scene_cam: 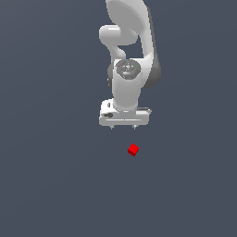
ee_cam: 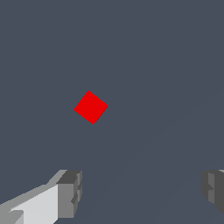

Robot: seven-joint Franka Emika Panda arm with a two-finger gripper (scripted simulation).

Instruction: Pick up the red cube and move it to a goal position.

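Observation:
The red cube point(scene_cam: 133, 149) is a tiny bright red block lying on the flat grey ground, turned diagonally. In the wrist view the red cube point(ee_cam: 90, 106) lies apart from both fingers, outside the gap between them. My gripper point(scene_cam: 123, 127) hangs on the white arm, above the cube and slightly toward the exterior view's left. It is open, its two short fingertips point(ee_cam: 70, 192) spread wide with nothing between them.
The white arm point(scene_cam: 129, 51) rises behind the gripper at the top centre of the exterior view. All around lies plain dark grey ground point(scene_cam: 55, 185), with no other objects in sight.

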